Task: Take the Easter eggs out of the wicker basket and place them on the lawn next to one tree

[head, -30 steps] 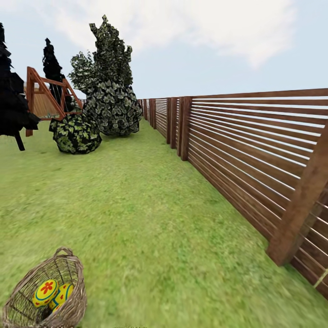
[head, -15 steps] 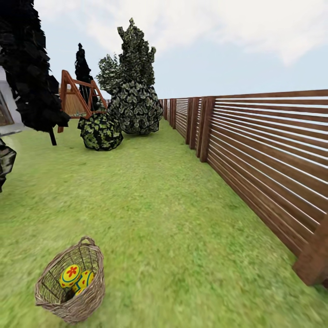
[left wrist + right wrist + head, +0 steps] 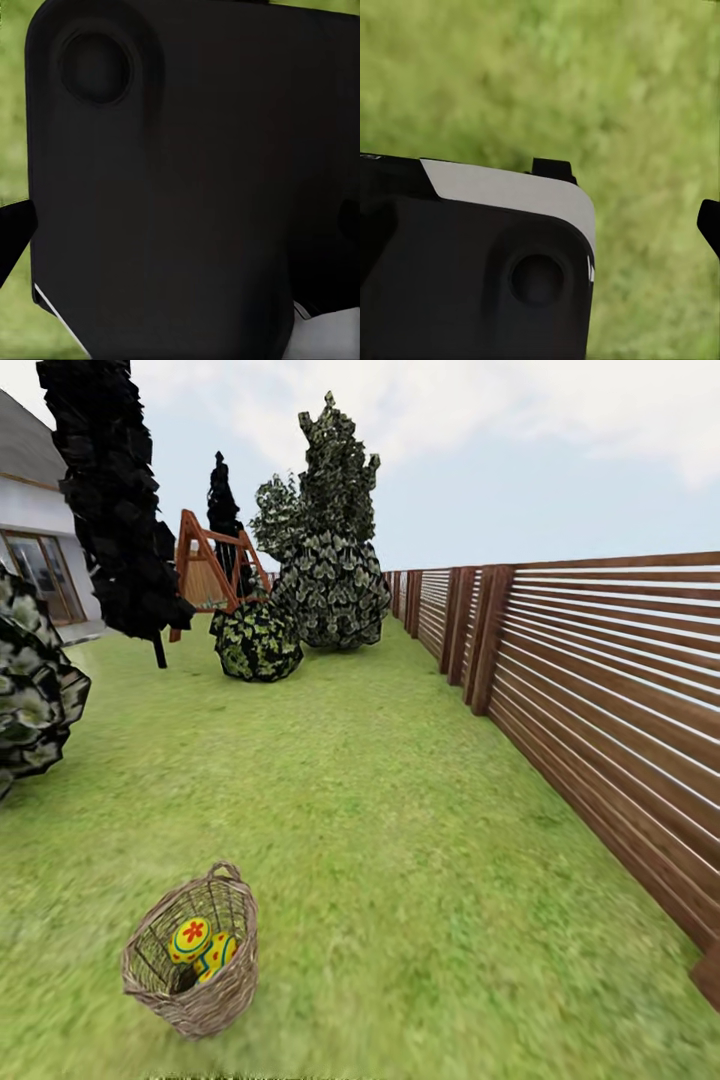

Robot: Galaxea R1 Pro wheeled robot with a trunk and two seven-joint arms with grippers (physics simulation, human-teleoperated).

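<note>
Ahead, eggs point(image 3: 200, 945) in wicker basket point(image 3: 192, 955); below, lawn point(image 3: 585, 90).

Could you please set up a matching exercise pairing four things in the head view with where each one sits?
Things:
1. wicker basket
2. wooden slat fence
3. white house
4. wooden playset

Places:
A. far left edge, behind a dark conifer
B. low and near on the lawn, holding Easter eggs
C. running along the right side into the distance
D. far back, behind the round bushes

Pairs: 1-B, 2-C, 3-A, 4-D
</note>
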